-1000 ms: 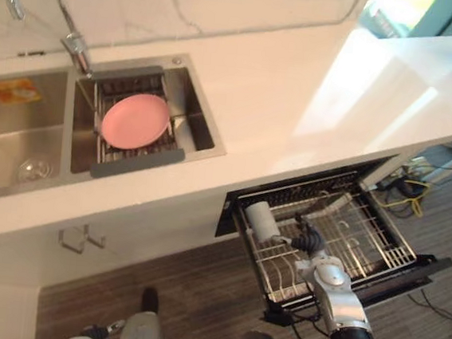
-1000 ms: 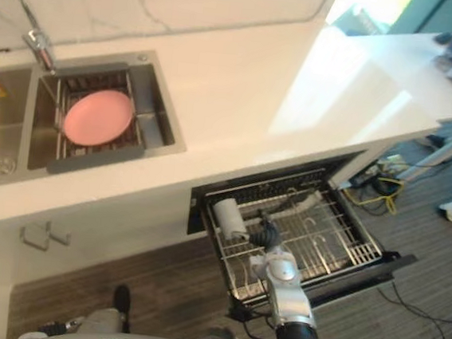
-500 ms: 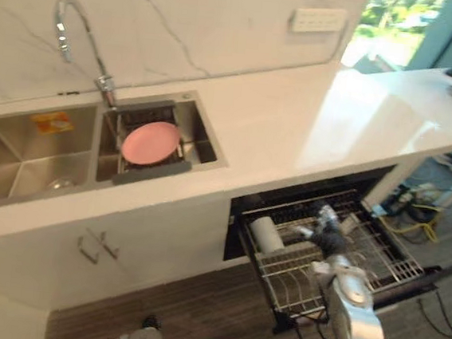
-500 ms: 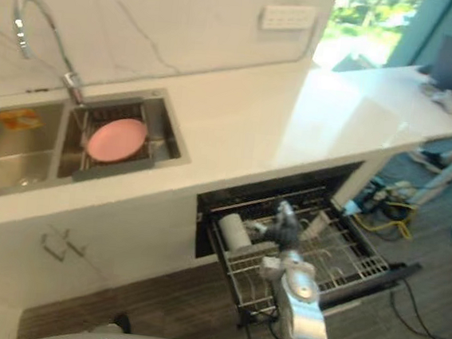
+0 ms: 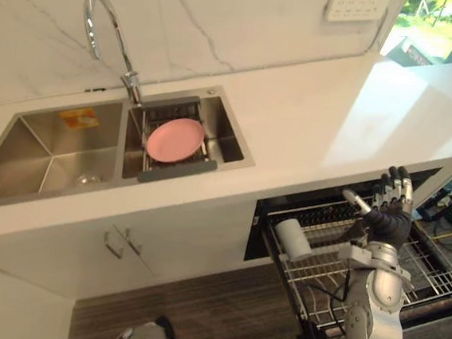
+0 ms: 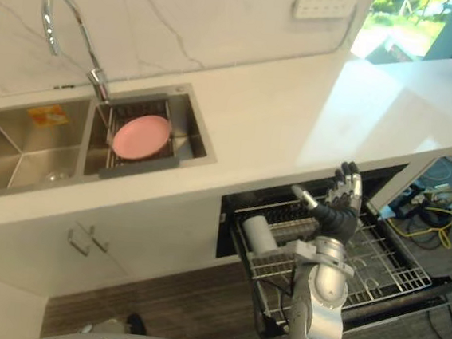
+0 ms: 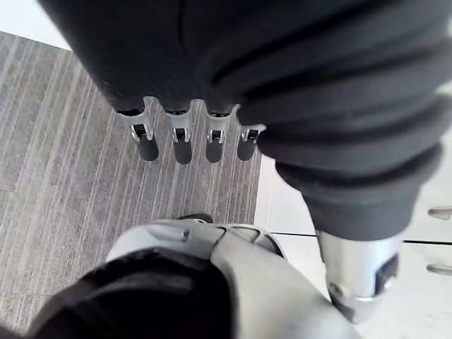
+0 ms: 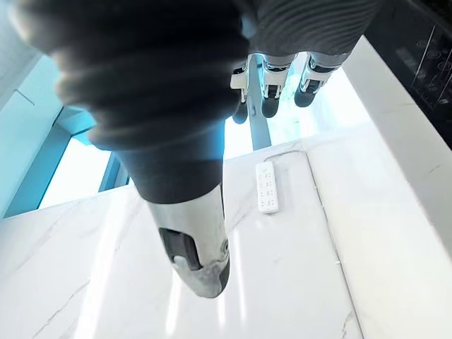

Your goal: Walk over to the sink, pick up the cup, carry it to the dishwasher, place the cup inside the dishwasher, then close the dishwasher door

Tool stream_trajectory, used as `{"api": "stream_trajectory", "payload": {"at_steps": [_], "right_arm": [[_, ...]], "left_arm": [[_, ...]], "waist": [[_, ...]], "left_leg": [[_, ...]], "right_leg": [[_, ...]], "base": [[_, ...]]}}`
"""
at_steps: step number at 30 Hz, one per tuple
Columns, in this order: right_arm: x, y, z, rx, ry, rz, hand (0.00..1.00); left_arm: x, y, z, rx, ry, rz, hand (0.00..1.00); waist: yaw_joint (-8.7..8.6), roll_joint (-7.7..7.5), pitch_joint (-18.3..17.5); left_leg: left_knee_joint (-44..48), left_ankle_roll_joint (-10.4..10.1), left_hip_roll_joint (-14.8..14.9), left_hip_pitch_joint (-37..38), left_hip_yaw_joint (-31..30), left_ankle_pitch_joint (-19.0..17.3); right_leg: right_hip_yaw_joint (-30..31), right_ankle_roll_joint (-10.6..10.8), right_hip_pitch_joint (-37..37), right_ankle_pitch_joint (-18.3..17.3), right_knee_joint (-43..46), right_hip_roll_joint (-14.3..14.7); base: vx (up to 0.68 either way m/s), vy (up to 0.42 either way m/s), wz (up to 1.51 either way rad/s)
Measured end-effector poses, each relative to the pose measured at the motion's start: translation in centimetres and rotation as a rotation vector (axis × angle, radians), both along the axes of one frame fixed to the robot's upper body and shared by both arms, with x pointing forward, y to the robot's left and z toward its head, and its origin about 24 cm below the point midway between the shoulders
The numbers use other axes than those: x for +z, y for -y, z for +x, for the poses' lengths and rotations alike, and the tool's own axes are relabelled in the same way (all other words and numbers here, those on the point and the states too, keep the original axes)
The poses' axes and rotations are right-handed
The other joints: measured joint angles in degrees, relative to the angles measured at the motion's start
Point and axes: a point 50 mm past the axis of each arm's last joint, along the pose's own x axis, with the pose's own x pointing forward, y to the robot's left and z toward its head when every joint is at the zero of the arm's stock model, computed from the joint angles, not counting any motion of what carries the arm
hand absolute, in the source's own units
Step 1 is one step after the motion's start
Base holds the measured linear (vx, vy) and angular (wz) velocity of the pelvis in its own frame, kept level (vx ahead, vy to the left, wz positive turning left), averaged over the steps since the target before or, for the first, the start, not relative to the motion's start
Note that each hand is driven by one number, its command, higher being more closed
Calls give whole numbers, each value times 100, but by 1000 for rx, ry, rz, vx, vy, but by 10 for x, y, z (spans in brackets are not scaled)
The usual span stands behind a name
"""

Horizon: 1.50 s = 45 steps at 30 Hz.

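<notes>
- Spanning the scene, the countertop [image 5: 309, 137] holds the sink [image 5: 27, 150] at 10 o'clock, with a pink plate [image 5: 174, 139] in its drainer.
- Dishwasher rack [image 5: 440, 278], at 4 o'clock, stands pulled out; closing is judged not yet done.
- Cup [image 5: 292, 238] lies on its side at the rack's 9 o'clock end, apparently delivered.
- Right hand [image 5: 387, 221] is raised above the rack at the cup's 3 o'clock, fingers straight and spread, empty, free to push.
- Left hand [image 7: 183, 141] hangs over the floor, fingers relaxed, empty.

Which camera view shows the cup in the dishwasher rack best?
The right eye view: the cup lies in the dishwasher rack, whole and clear of the right robot hand. The left eye view shows it much the same. The wrist views face floor and wall.
</notes>
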Motion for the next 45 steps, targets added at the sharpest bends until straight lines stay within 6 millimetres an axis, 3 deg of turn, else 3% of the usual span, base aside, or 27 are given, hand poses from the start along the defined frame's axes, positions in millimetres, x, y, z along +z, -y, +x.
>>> {"api": "stream_trajectory", "payload": {"at_steps": [1, 2, 4, 5, 6, 7, 8, 9, 10, 11, 14, 15, 22, 23, 29, 34, 37, 40, 45], "right_arm": [[-1, 2, -1, -30, -2, 11, 0], [-1, 3, -3, -48, -6, 16, 0], [-6, 5, -7, -71, -25, 26, 0], [-8, 5, -9, -93, -26, 49, 0], [-10, 4, -10, -114, -17, 76, 0], [-6, 5, -12, -123, 6, 74, 0], [1, 7, -15, -142, 56, 73, 0], [4, 7, -14, -141, 75, 73, 0], [6, 9, -17, -144, 82, 60, 0], [6, 14, -21, -158, 87, 45, 0], [6, 17, -24, -167, 87, 33, 0], [6, 17, -24, -166, 87, 34, 0], [7, 12, -21, -137, 98, 42, 0], [6, -2, -14, 125, 142, 110, 0], [4, -5, -13, 138, 138, 115, 0], [-11, -25, -5, 247, 101, 244, 0], [-15, -38, -1, 331, 89, 295, 0], [-19, -51, 3, 403, 37, 311, 0], [-15, -52, 10, 408, 22, 273, 0]], "left_arm": [[1, -2, 1, -10, 15, -10, 0], [0, -4, 0, -45, 7, -15, 0], [1, -3, 5, -109, 20, -32, 0], [3, -8, 13, -163, 30, -25, 0], [5, -17, 17, -198, 32, -21, 0], [6, -21, 22, -215, 37, -18, 0], [7, -25, 21, -226, 21, -20, 0], [8, -29, 22, -233, 18, -16, 0], [8, -29, 23, -240, 23, -20, 0], [7, -24, 25, -244, 25, -38, 0], [7, -11, 26, -229, 71, -123, 0], [8, -10, 27, -228, 80, -140, 0], [6, -8, 18, -226, 65, -184, 0], [3, -13, -4, -255, -20, -196, 0], [3, -14, -7, -250, -29, -196, 0], [3, -15, -1, -229, -48, -186, 0], [2, -17, 0, -118, -81, -151, 0], [2, -17, -5, 60, -129, -175, 0], [0, -13, -22, 223, -151, -215, 0]], "waist": [[22, -72, 44], [-15, -89, 80], [-160, -101, 90], [-275, -76, 123], [-351, -431, 77], [-344, -476, 127], [-295, -667, 232], [-284, -757, 271], [-298, -782, 264], [-300, -685, 277], [-303, -396, 263], [-295, -376, 260], [-241, -417, 87], [-326, -613, -339], [-306, -637, -356], [-275, -647, -324], [-108, -652, -272], [78, -632, -281], [130, -576, -272]], "left_leg": [[500, 33, -81, -58, -144, -400], [599, 110, -169, -79, -299, -709], [320, 161, -316, -15, -583, -755], [-234, 38, -425, 82, -935, -671], [-618, 56, -720, 292, -1126, -566], [-322, 87, -770, 276, -1254, -588], [-386, 295, -852, 445, -1394, -681], [-339, 332, -882, 434, -1350, -702], [-65, 323, -872, 265, -1390, -823], [43, 296, -838, 232, -1511, -904], [-100, 300, -786, 257, -1456, -944], [-174, 288, -787, 303, -1421, -944], [-610, 360, -895, 614, -1162, -848], [-1670, 366, -1154, 1221, -1018, -392], [-1795, 397, -1178, 1285, -1021, -275], [-1798, 407, -1184, 1162, -1305, -105], [-1826, 343, -1151, 1178, -1543, -94], [-2042, 267, -1036, 1234, -1338, -43], [-2169, 139, -893, 1299, -978, 155]], "right_leg": [[4, -82, 40, -55, 179, -127], [187, -513, -69, -55, 823, -213], [1033, -1352, -699, 225, 1961, -150], [1813, -941, -1042, -172, 2313, 419], [2192, -869, -1300, -356, 2054, 859], [2217, -864, -1425, -358, 1972, 1065], [2275, -920, -1646, -447, 1805, 1323], [2262, -926, -1764, -430, 1644, 1404], [2266, -946, -1875, -136, 1276, 1518], [2248, -946, -1753, -39, 1151, 1598], [2231, -884, -1378, 293, 206, 1683], [2239, -888, -1314, 358, 66, 1687], [2416, -854, -1118, 498, -381, 1666], [2532, -852, -1066, 486, -353, 1567], [2509, -852, -1094, 484, -298, 1552], [2023, -852, -1054, 486, -278, 1454], [1609, -873, -724, 491, -559, 1447], [1044, -832, -519, 575, -899, 1420], [927, -842, -465, 614, -998, 1467]], "base": [[88, 173, 9], [92, 186, 22], [31, 196, 77], [95, 187, 130], [187, 121, 111], [341, 94, 68], [268, 51, 28], [219, -14, 23], [105, 10, 21], [110, 18, 17], [98, 74, -6], [72, 83, -20], [57, 39, -15], [33, 12, -2], [-5, -1, 1], [-32, -17, 32], [-83, -22, 46], [-59, -6, 37], [29, -2, 13]]}}
